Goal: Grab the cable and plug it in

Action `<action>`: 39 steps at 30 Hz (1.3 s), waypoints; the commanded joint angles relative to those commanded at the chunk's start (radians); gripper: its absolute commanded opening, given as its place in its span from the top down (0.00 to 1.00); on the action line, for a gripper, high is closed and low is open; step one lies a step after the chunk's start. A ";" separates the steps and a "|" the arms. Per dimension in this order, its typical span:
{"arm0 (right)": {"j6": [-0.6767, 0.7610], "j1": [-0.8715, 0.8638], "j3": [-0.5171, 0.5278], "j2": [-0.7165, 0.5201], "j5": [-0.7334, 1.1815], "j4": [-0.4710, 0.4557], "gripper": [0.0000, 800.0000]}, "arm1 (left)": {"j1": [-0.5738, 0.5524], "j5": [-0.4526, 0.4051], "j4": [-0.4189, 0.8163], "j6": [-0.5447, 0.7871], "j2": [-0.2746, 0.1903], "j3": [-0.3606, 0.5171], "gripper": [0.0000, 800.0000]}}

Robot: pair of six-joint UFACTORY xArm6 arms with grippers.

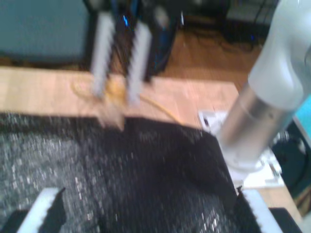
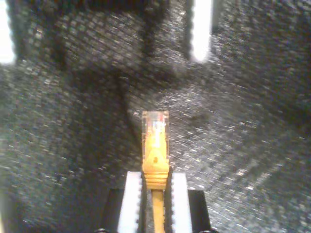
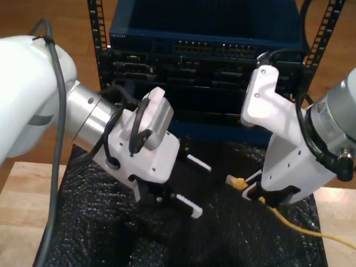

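Gripping the cable [image 2: 155, 145] just behind its clear plastic plug [image 2: 155, 121], my second end effector [image 2: 155, 177] is clenched on the yellow boot, its two white ribbed fingers [image 2: 131, 199] pressing on either side. The plug juts forward past the fingertips and hangs above the black bubble-wrap sheet [image 3: 229, 252] without touching it. In the exterior view this end effector sits at about 4 o'clock from the middle of the picture. The plug points toward 9 o'clock, and the rest of the cable trails away toward 4 o'clock across the sheet and onto the wooden bench [image 3: 12, 218].

My first end effector [image 3: 192, 184] is released, its jaws spread wide with nothing between them. It hovers over the sheet near the centre of the exterior view, close to the plug but apart from it.

Behind both arms, at 12 o'clock in the exterior view, stands a dark blue network switch [image 3: 201, 22] in a black rack [image 3: 94, 18], with a row of ports [image 3: 211, 48] along its front. The plug is well short of those ports.

The first wrist view is blurred.
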 joint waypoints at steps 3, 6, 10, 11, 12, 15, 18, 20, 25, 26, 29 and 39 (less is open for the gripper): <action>0.000 -0.002 0.002 -0.003 0.000 0.002 1.00 | -0.006 0.000 -0.003 -0.002 0.000 0.002 0.00; 0.000 -0.002 0.003 -0.008 -0.003 0.002 1.00 | -0.006 0.000 -0.003 -0.002 -0.002 0.002 0.00; 0.002 0.000 0.006 -0.012 -0.003 0.002 1.00 | -0.005 0.000 -0.003 -0.002 -0.003 0.003 0.00; 0.002 0.000 0.006 -0.017 -0.003 0.002 1.00 | -0.005 0.000 -0.003 -0.002 -0.003 0.005 0.00; 0.002 0.002 0.005 -0.018 -0.003 0.002 1.00 | -0.005 0.000 -0.003 -0.002 -0.003 0.005 0.00; 0.002 0.002 0.002 -0.018 -0.006 0.002 1.00 | -0.005 0.000 -0.003 -0.002 -0.006 0.005 0.00; 0.003 0.003 -0.006 -0.017 -0.005 0.002 1.00 | -0.005 0.000 -0.003 -0.003 -0.008 0.005 0.00; 0.005 0.005 -0.008 -0.015 -0.002 0.003 1.00 | -0.005 0.002 -0.005 -0.002 -0.008 0.005 0.00; 0.037 0.011 -0.009 -0.009 0.002 0.006 1.00 | -0.005 0.009 -0.005 -0.002 -0.008 0.005 0.04; 0.037 0.011 -0.009 -0.006 0.002 0.008 1.00 | -0.005 0.009 -0.005 0.000 -0.009 0.005 0.05; 0.038 0.011 -0.029 0.011 0.002 0.015 1.00 | -0.005 0.009 -0.005 0.002 -0.009 0.005 0.06; 0.038 0.012 -0.063 0.063 0.002 0.040 1.00 | -0.003 0.012 -0.005 0.008 -0.011 0.002 0.10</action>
